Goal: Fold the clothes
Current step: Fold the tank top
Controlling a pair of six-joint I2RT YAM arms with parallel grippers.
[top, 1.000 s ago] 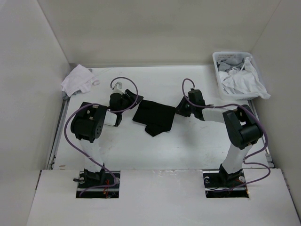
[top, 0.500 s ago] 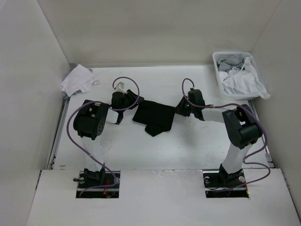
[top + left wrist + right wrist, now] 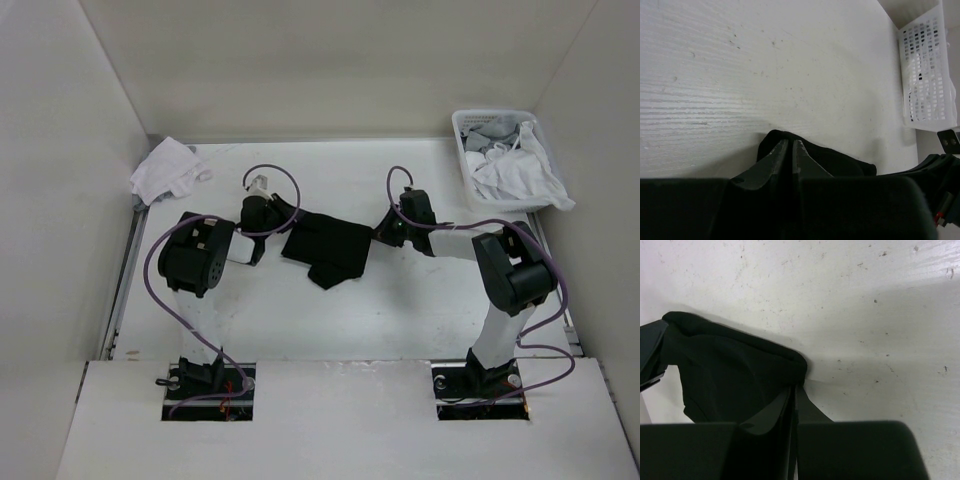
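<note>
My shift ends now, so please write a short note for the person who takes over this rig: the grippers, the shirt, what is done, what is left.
Left gripper: shut on the left edge of the black T-shirt.
Right gripper: shut on its right edge.
Shirt: lies folded in half mid-table between the two grippers.
Done: both edges gripped; shirt folded in half.
Left: probably finish folding it.
</note>
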